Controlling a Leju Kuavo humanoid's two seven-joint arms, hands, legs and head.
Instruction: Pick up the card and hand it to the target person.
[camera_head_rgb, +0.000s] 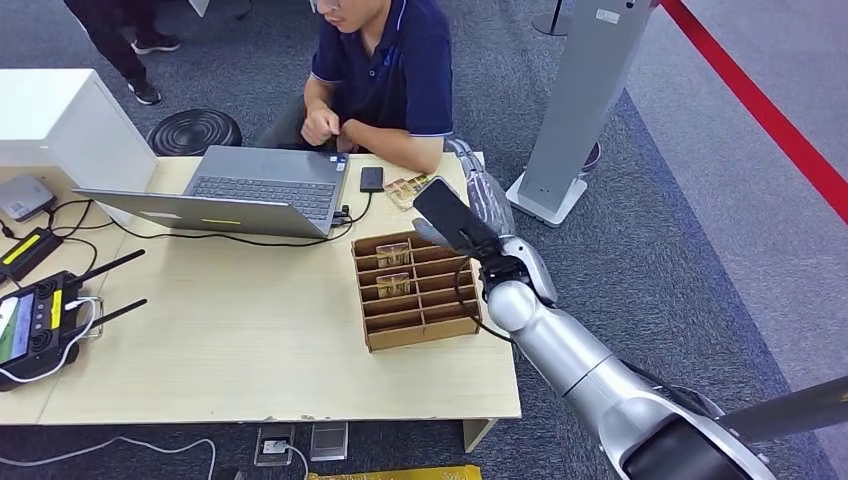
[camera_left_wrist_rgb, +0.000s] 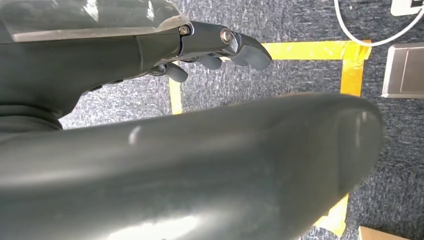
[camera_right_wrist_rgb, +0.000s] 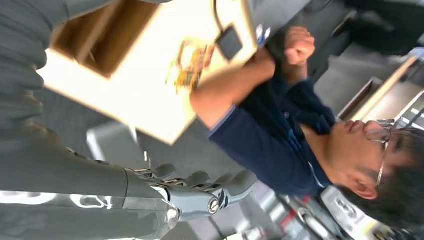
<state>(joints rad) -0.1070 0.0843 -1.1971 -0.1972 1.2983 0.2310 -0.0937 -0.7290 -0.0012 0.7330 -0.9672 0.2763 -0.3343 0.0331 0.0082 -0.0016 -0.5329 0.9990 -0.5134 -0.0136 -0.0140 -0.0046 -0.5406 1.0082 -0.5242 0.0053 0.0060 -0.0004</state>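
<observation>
Silver and close to the lens, the robot's right arm reaches up past the cardboard organizer (camera_head_rgb: 415, 290) toward the far right corner of the desk (camera_head_rgb: 250, 350), where the cards wait. One card (camera_head_rgb: 393, 254) stands on edge in a back slot of the organizer, a second card (camera_head_rgb: 393, 285) stands in the slot just in front of it, and a loose pile of cards (camera_head_rgb: 408, 189) lies flat on the desk just behind the organizer, beside a small black box on a cable.

Thin printed cards like these are likely light, fairly stiff and slick-faced. A pinch across the faces, taken at the top edge that stands proud of the slot, looks the surest hold; the flat pile offers little edge to get under.

The right hand (camera_head_rgb: 487, 195) hangs off the desk's right edge, behind the organizer and near the seated person's (camera_head_rgb: 385, 70) elbow. In the right wrist view its fingers (camera_right_wrist_rgb: 220, 190) extend loosely apart, grasping nothing and touching nothing.

The left hand (camera_left_wrist_rgb: 215, 50) hangs low over grey carpet marked with yellow tape (camera_left_wrist_rgb: 315, 50), fingers gently curled but spread, empty.

Left of the organizer sit an open laptop (camera_head_rgb: 250, 190) and, at the desk's left edge, a handheld controller (camera_head_rgb: 40, 320).
</observation>
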